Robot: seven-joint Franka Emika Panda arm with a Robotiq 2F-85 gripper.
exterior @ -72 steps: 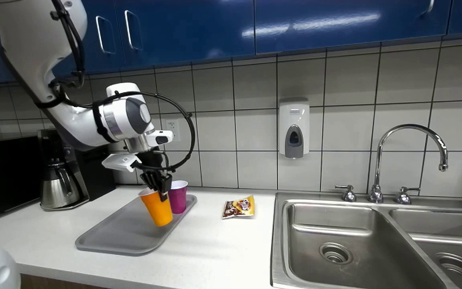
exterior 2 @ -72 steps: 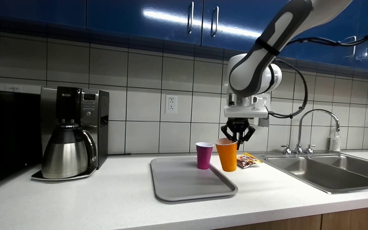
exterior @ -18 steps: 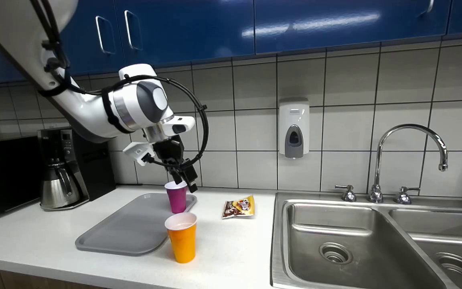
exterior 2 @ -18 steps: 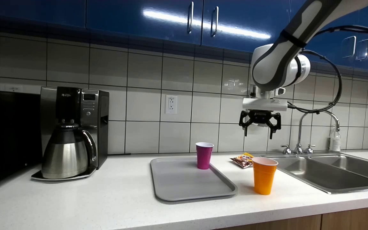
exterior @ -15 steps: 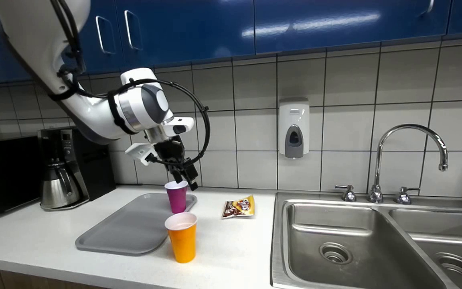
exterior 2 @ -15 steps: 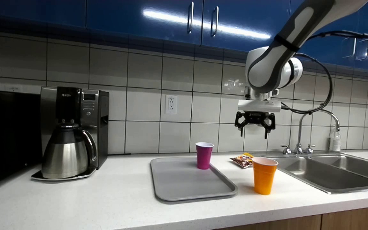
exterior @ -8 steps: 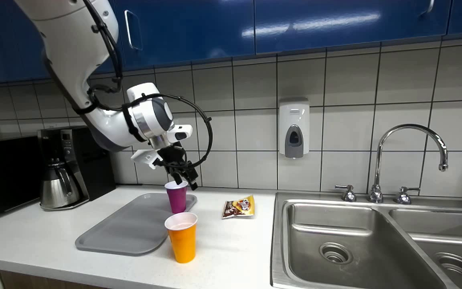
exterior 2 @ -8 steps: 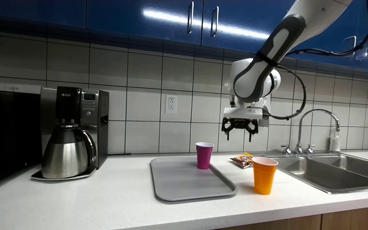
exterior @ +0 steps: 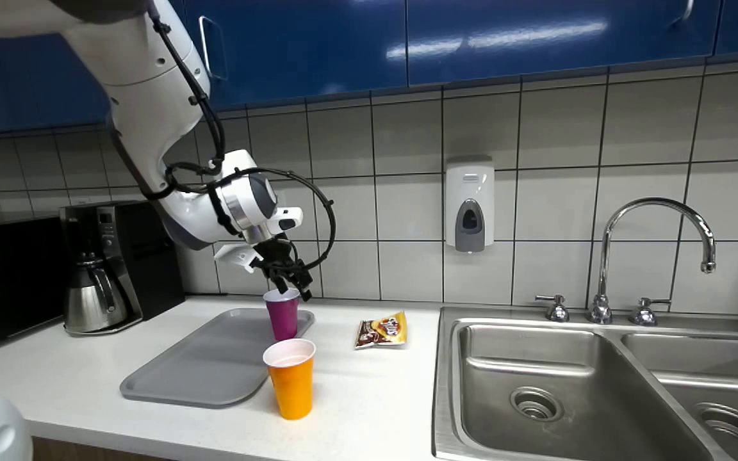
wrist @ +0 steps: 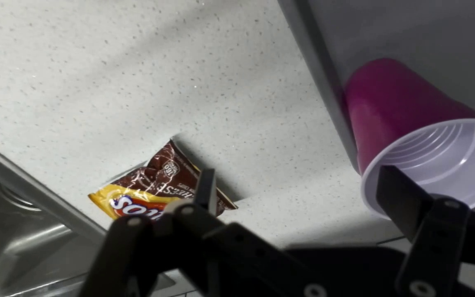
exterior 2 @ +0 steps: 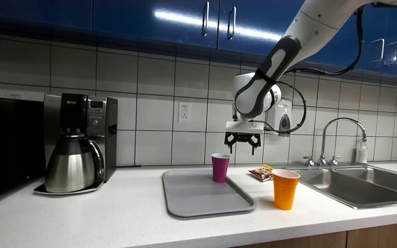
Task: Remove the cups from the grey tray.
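Note:
The orange cup [exterior 2: 284, 191] stands upright on the white counter beside the grey tray [exterior 2: 198, 203], and nothing touches it. On that tray, near its edge, the magenta-purple cup [exterior 2: 220, 168] stands upright with its mouth up; in the wrist view this purple cup [wrist: 394, 103] appears at the right. My gripper [exterior 2: 242, 152] hangs open above the counter, a little higher than the purple cup's rim and off to one side of it. In the wrist view, one finger [wrist: 402, 198] overlaps the cup's mouth; counter and part of the chip bag show between the fingers.
A chip bag [exterior: 382, 330] lies on the counter between the tray and the steel sink [exterior: 446, 384]. The coffee pot [exterior 2: 71, 165] and its machine stand past the tray's far side. Behind runs the tiled wall [exterior 2: 157, 144], with blue cabinets [exterior 2: 157, 20] overhead.
Several seconds ago the gripper held the orange cup up; now that cup stands released on the counter. Over the last second the open gripper has moved towards the purple cup and slightly down.

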